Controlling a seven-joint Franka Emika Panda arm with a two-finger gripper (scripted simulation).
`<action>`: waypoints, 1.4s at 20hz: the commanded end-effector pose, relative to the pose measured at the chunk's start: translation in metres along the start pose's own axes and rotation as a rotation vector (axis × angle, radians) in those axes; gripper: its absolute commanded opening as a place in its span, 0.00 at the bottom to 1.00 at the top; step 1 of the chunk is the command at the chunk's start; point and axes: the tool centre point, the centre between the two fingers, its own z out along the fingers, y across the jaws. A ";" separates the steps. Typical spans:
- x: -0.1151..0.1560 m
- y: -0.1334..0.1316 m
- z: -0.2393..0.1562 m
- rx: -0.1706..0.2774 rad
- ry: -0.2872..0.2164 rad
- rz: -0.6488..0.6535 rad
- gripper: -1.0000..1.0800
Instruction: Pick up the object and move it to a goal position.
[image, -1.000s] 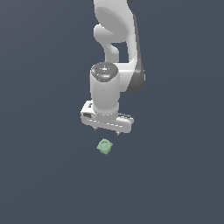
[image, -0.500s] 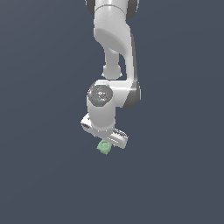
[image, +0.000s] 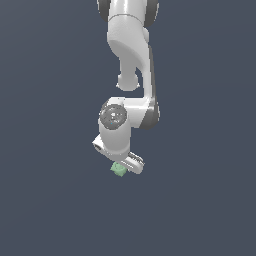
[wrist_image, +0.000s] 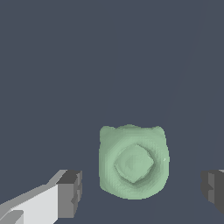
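The object (image: 118, 170) is a tiny pale green blocky piece lying on the dark floor, right under the arm's hand in the exterior view. In the wrist view the object (wrist_image: 133, 162) shows a round ring mark on top and lies between my two fingers. My gripper (wrist_image: 140, 192) is open, with one dark fingertip (wrist_image: 71, 193) on one side of the piece and the other at the picture's edge. Neither pad touches it. In the exterior view the gripper (image: 122, 167) is mostly hidden by the hand.
The floor is a plain dark grey-blue surface (image: 50, 200). The white arm (image: 130, 50) rises above the hand. No goal marker shows.
The arm has lowered and moved toward the green piece. The hand now sits right over it, where it hung above and apart before.
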 end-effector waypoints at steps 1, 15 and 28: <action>0.000 0.000 0.001 0.000 0.000 0.000 0.96; 0.000 0.000 0.051 0.001 0.000 0.005 0.96; 0.001 0.000 0.050 0.001 0.000 0.005 0.00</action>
